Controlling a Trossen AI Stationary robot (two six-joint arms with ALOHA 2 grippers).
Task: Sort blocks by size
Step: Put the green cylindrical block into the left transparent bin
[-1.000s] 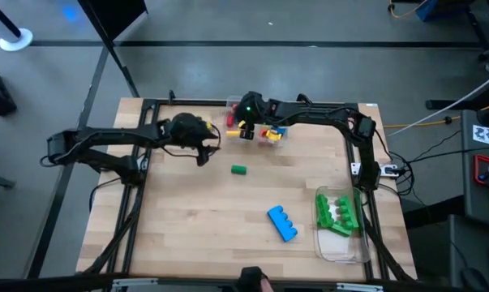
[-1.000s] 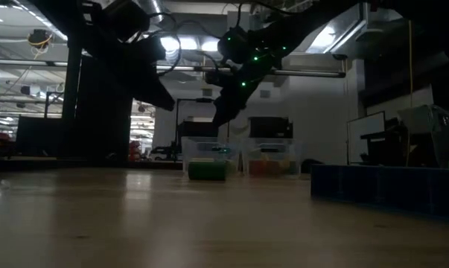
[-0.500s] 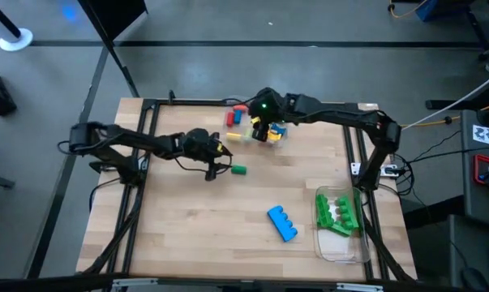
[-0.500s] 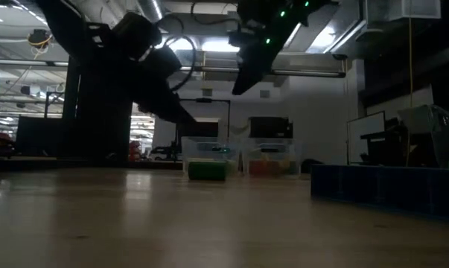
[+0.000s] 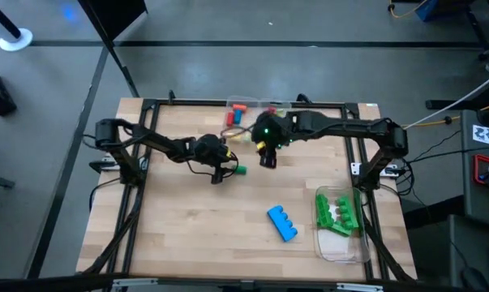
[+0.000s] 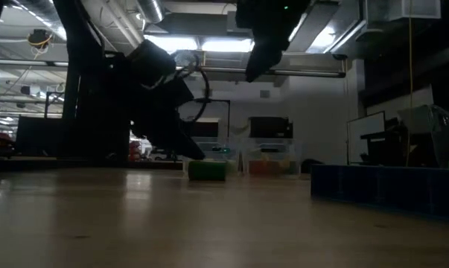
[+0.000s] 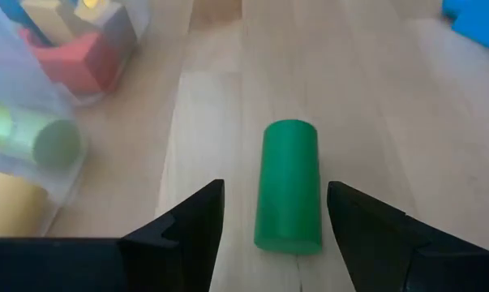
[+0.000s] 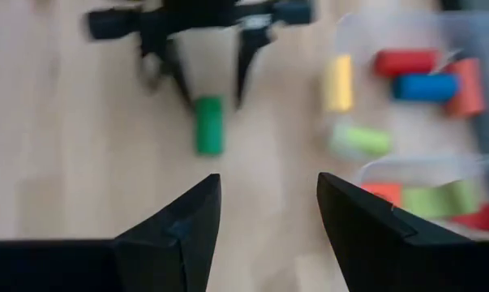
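A small dark-green plastic cylinder lies on its side on the light wooden table, near the table's middle. The left gripper is low at the cylinder, its jaws open, one dark finger on each side of it and neither touching. The right gripper hangs just beyond, above the table, jaws open and holding nothing. Behind both, at the far edge, a clear plastic container holds small red, yellow, lime and blue blocks. Nearer the front edge lies a long blue studded brick, loose on the wood. Beside it, a second clear plastic container holds long green studded bricks.
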